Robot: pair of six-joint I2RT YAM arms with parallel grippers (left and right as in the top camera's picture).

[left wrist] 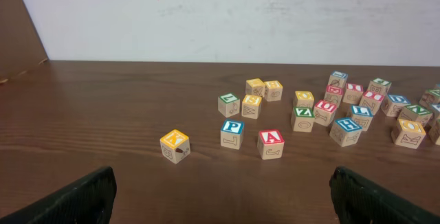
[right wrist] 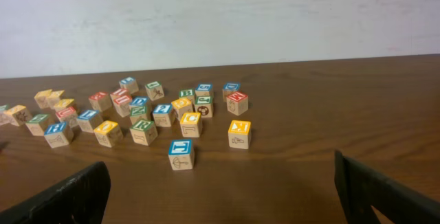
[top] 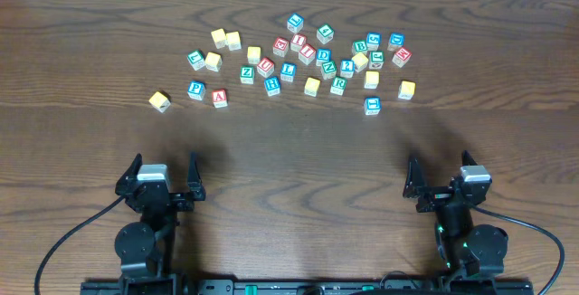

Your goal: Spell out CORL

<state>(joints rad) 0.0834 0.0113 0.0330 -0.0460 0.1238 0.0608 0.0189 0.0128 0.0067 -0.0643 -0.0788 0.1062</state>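
Both grippers sit at the near side of the table (top: 298, 168), and neither holds anything. The left gripper (top: 166, 163) has its jaws spread wide. Its two dark fingers (left wrist: 69, 198) show at the bottom corners of its wrist view with bare wood between them. The right gripper (top: 440, 163) is just as wide, jaws apart and empty.

The letter blocks (top: 308, 53) lie loose on the wood in a scattered band well ahead of both grippers, none touching a finger. Straight ahead of the left gripper, and closest to it, a yellow block (top: 160, 101) lies alone. Just to the right of that stand a blue P block (top: 196, 89) and a red A block (top: 219, 97), side by side. Ahead of the right gripper and to its left, a blue-topped block (top: 372, 105) is the closest one, slightly apart from the rest. A green R block (top: 337, 85) and a blue L block (top: 288, 71) lie deeper in the cluster, ahead of the gap between the two grippers, each with neighbours close beside it. Which blocks carry C and O cannot be read at this size.

Open wood stretches from the fingers to the closest blocks. Beyond the blocks the table runs to its far edge against a pale wall (left wrist: 240, 18).
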